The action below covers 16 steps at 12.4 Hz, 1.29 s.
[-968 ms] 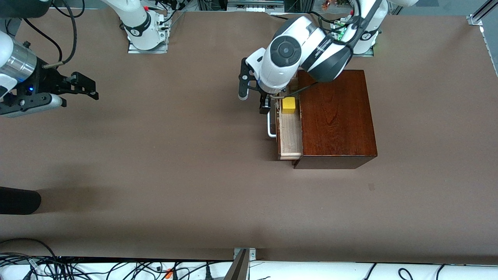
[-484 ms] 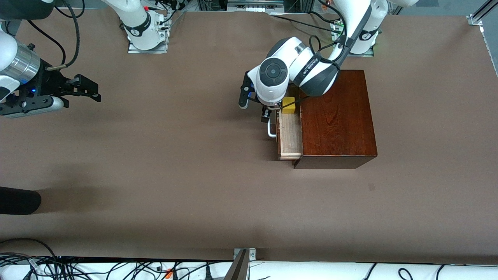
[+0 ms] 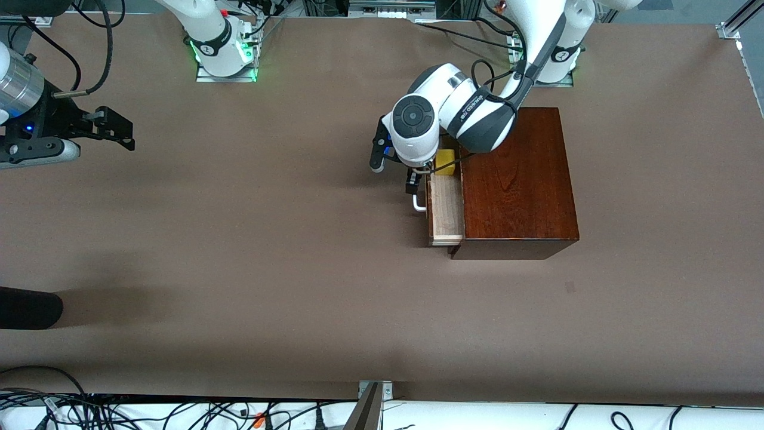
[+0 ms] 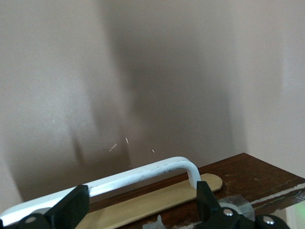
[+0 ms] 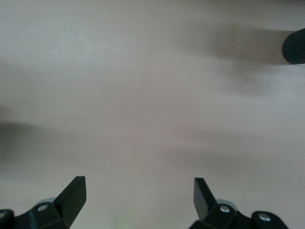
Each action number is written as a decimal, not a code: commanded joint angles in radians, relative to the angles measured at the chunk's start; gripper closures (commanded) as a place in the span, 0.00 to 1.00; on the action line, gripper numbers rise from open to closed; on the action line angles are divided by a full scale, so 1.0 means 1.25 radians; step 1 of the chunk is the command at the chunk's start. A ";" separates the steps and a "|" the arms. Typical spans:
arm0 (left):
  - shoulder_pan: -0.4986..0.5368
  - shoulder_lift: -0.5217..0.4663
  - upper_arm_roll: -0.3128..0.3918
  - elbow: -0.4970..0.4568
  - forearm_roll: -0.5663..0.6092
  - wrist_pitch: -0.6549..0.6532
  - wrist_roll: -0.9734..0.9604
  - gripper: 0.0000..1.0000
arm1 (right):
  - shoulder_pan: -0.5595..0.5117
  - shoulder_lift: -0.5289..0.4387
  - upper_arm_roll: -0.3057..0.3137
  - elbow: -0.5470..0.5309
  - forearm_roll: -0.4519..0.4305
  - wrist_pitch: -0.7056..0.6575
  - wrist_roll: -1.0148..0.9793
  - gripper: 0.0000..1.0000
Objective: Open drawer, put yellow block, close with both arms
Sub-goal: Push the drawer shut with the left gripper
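Observation:
The dark wooden box (image 3: 516, 179) stands at the left arm's end of the table. Its drawer (image 3: 446, 209) is pulled partway out, showing pale wood. The yellow block (image 3: 446, 162) lies inside it, partly covered by the left arm. My left gripper (image 3: 412, 179) hangs open just in front of the white handle (image 3: 418, 206). In the left wrist view the handle (image 4: 143, 171) runs across between the two fingertips of the left gripper (image 4: 138, 205), against the drawer front (image 4: 238, 171). My right gripper (image 3: 113, 128) waits open over bare table, and the right wrist view shows nothing in the right gripper (image 5: 138, 195).
A black rounded object (image 3: 30, 307) pokes in over the table edge at the right arm's end, also seen as the black object (image 5: 294, 45). Cables (image 3: 179, 412) lie along the edge nearest the front camera. Brown tabletop (image 3: 268, 239) stretches between the arms.
The left arm has folded down and its gripper has closed in on the handle. The drawer looks slightly farther in. The right gripper has drawn back toward its end of the table.

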 commanded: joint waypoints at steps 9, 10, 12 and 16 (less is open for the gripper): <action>0.054 -0.027 0.023 0.003 0.045 -0.138 0.016 0.00 | -0.008 -0.008 0.011 0.002 0.000 -0.013 0.054 0.00; 0.054 -0.027 0.023 0.003 0.043 -0.138 0.013 0.00 | -0.008 -0.008 0.012 0.002 0.001 -0.013 0.054 0.00; 0.056 -0.027 0.023 0.003 0.043 -0.137 0.014 0.00 | -0.008 -0.007 0.011 0.002 0.009 -0.005 0.054 0.00; 0.058 -0.027 0.023 0.004 0.043 -0.138 0.013 0.00 | -0.008 -0.006 0.011 0.002 0.010 -0.005 0.054 0.00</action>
